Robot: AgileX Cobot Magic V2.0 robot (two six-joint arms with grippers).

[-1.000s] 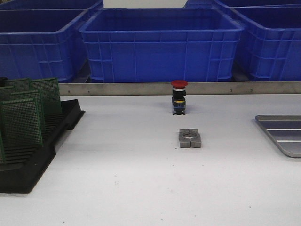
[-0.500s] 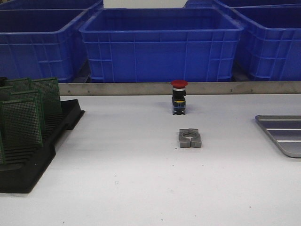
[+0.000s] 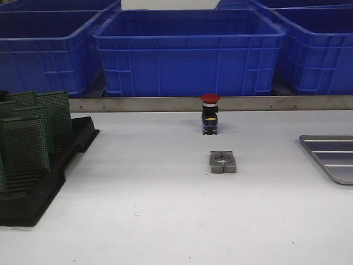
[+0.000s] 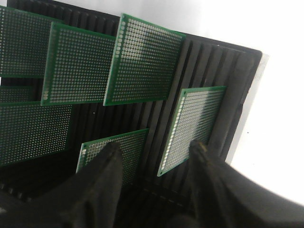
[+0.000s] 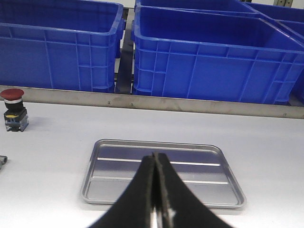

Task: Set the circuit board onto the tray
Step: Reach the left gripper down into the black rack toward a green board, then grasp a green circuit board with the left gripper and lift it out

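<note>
Several green perforated circuit boards point(image 3: 25, 143) stand upright in a black slotted rack point(image 3: 38, 193) at the table's left. In the left wrist view my left gripper point(image 4: 154, 149) hangs open over the rack, its fingertips either side of a gap between two boards point(image 4: 192, 128); nothing is held. The silver-grey ridged tray point(image 3: 331, 156) lies at the table's right edge, holding nothing. In the right wrist view my right gripper point(image 5: 156, 156) is shut and empty, hovering in front of the tray point(image 5: 114, 190). Neither arm shows in the front view.
A red-capped push button point(image 3: 210, 113) stands at the middle back of the white table. A grey metal clamp block point(image 3: 223, 162) lies just in front of it. Large blue plastic bins point(image 3: 187, 49) line the back behind a metal rail.
</note>
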